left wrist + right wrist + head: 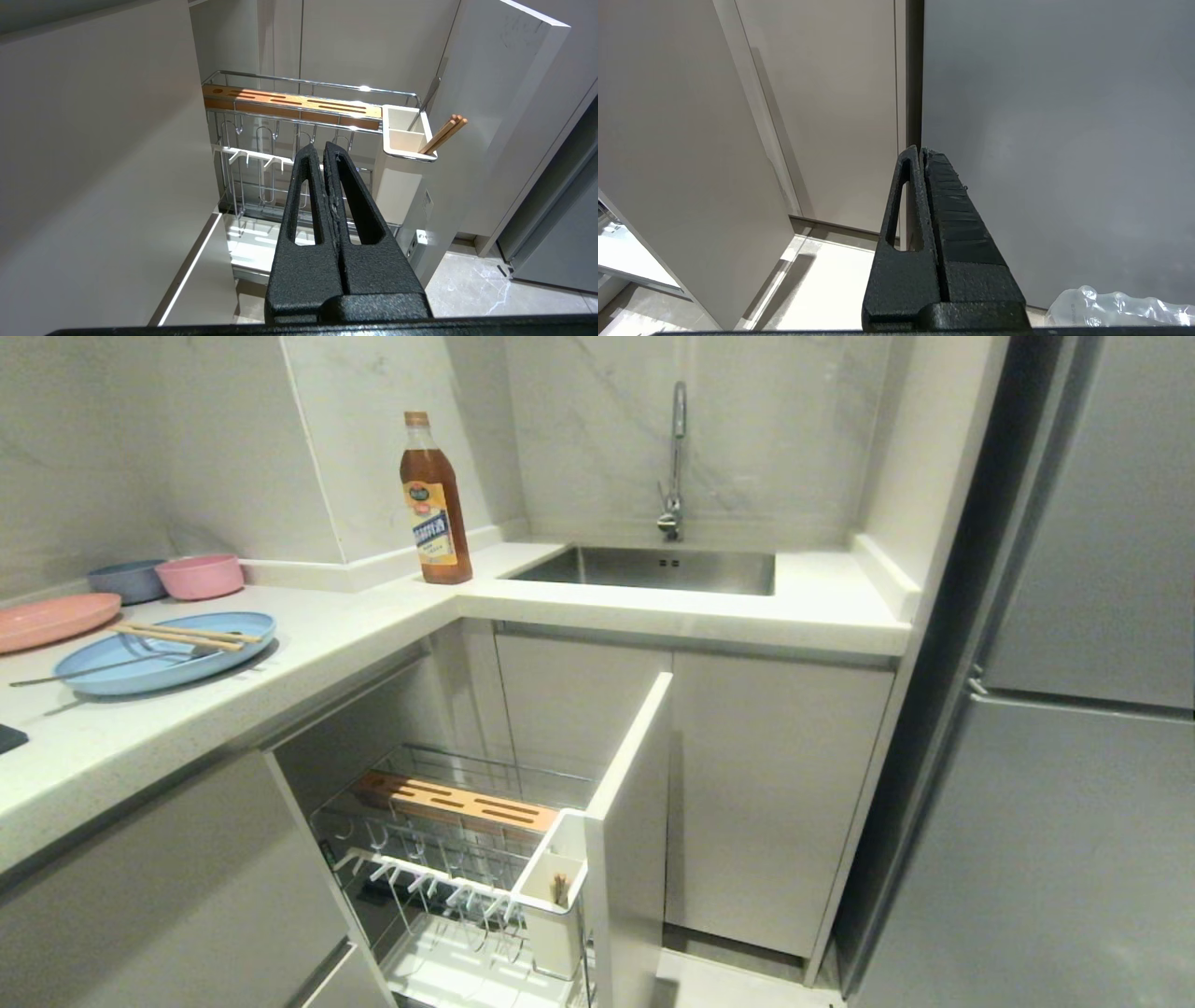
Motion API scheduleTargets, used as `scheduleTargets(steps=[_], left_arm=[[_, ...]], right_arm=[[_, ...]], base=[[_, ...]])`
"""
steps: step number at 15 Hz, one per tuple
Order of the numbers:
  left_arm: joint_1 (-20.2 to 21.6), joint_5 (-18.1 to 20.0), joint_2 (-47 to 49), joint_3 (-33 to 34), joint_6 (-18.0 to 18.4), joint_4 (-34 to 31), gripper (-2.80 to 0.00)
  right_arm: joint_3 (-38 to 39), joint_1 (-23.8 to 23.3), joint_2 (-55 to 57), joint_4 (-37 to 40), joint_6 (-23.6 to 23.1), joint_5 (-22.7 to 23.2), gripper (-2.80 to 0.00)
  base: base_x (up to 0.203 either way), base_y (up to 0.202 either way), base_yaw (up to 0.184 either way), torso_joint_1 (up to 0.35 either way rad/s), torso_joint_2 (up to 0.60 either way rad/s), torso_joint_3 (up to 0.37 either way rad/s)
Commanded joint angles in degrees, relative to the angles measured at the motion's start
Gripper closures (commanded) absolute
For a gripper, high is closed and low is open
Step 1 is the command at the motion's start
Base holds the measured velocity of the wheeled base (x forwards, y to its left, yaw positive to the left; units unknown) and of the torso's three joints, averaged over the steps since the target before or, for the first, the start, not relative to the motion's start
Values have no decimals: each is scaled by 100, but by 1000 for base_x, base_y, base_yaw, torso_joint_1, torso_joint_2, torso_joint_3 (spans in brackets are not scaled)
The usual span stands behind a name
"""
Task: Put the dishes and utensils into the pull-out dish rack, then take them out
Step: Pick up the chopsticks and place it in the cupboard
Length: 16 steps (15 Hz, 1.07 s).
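1. I see the pull-out dish rack (467,859) drawn out of the lower cabinet, its wood strip (292,103) along the back rail.
2. The white utensil box (402,154) holds chopsticks (444,133) leaning outward.
3. On the counter (308,653) the light-blue plate (163,658) carries another pair of chopsticks (182,637) and a grey utensil (103,667).
4. My left gripper (323,148) hangs before the rack – fingers pressed together, empty.
5. My right gripper (920,151) is likewise closed on nothing, beside the grey refrigerator door (1055,140).
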State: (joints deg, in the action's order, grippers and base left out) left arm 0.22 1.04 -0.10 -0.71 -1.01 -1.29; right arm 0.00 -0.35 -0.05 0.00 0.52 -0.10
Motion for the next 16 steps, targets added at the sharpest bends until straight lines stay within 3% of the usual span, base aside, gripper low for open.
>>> scheduleTargets(steps=[1, 16], left_arm=[[4, 1, 1, 0, -4, -3, 0], [-3, -7, 1, 0, 15, -3, 0]], right_arm=[[0, 0, 5, 0, 0, 1, 0], [0, 0, 5, 0, 0, 1, 0]], base=[[0, 0, 0, 0, 0, 0], [0, 0, 0, 0, 0, 0]])
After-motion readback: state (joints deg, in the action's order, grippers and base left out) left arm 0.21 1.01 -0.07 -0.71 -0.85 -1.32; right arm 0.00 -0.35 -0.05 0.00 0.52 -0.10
